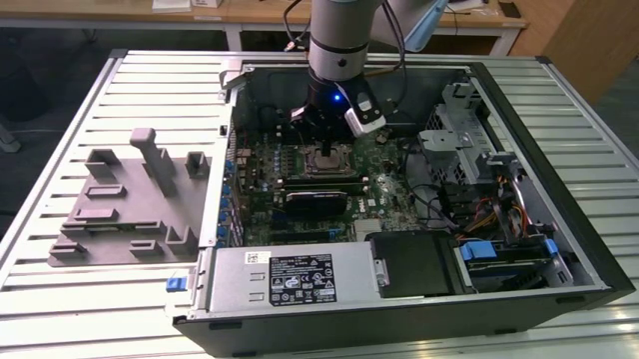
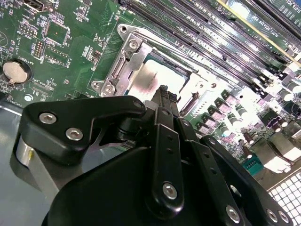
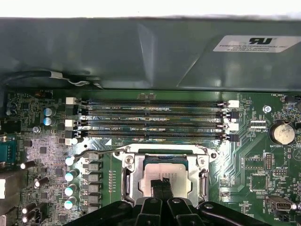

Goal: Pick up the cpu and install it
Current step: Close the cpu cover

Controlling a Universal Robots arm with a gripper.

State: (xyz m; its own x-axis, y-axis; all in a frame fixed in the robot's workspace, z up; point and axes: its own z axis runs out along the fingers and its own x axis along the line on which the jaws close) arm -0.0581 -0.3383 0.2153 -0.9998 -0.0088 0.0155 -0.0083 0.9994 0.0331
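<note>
Exterior view: arm (image 1: pixel 340 37) reaches down into the open computer case (image 1: pixel 559 187), which lies on the slatted bench (image 1: pixel 60 134). A grey fixture (image 1: pixel 130 202) sits on the bench towards the exterior view's left. The hand (image 1: pixel 328 147) is directly over the cpu (image 1: pixel 336 164).

Second wrist view: hand (image 2: pixel 164 90) clenched, its two fingers pressed together with nothing between them. Tips at the silver top of the cpu (image 2: pixel 150 77); cannot tell if touching. The cpu lies flat inside the metal-framed socket (image 2: pixel 124 61).

First wrist view: hand (image 3: pixel 162 181) over the cpu (image 3: pixel 178 176), which is seated in the socket (image 3: pixel 129 162). Memory slots (image 3: pixel 150 120) run just beside the socket on the motherboard (image 3: pixel 254 179).
</note>
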